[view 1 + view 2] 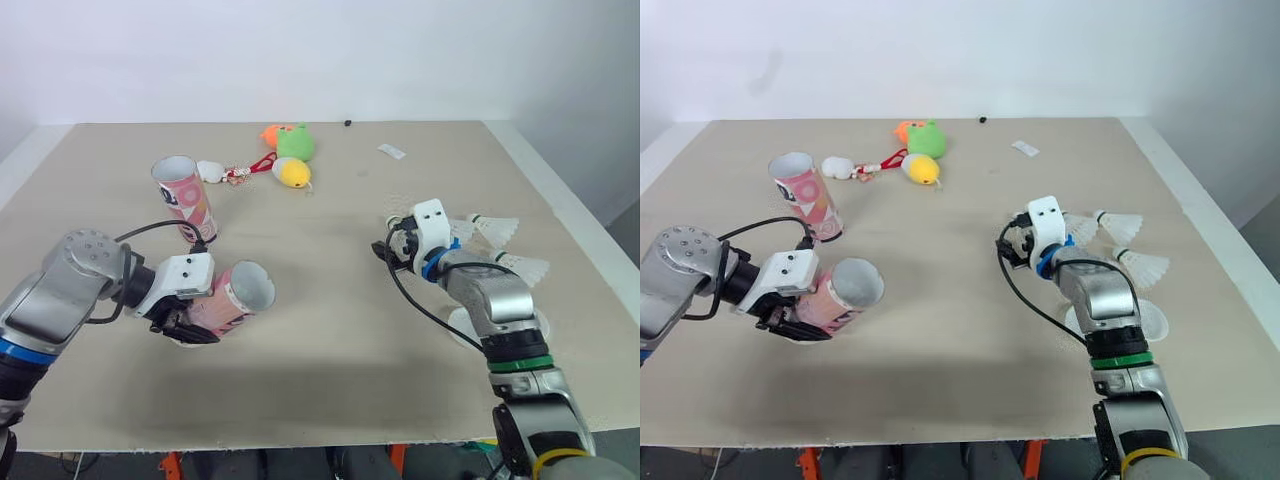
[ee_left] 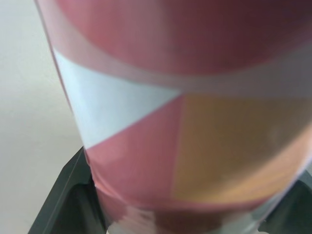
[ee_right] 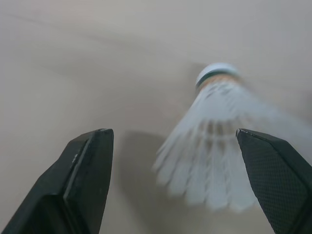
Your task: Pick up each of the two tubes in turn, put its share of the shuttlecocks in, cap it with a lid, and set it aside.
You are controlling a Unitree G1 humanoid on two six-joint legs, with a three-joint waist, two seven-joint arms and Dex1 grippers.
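My left gripper (image 1: 187,325) is shut on a pink patterned tube (image 1: 232,296), which lies tilted with its open mouth toward the table's middle; the left wrist view shows the tube (image 2: 185,97) close up. A second pink tube (image 1: 184,197) stands upright behind it, mouth up. My right gripper (image 1: 386,251) is open just above the table, and in the right wrist view a white shuttlecock (image 3: 214,146) lies between and beyond the fingertips (image 3: 92,146). Three more shuttlecocks (image 1: 495,228) (image 1: 521,266) lie to the right of that wrist. A white lid (image 1: 1152,321) lies under the right forearm.
Green, orange and yellow plush toys (image 1: 293,143) with a red cord and a small white piece (image 1: 210,171) lie at the back centre. A white tag (image 1: 392,151) lies at the back right. The table's right edge (image 1: 580,230) runs close to the shuttlecocks.
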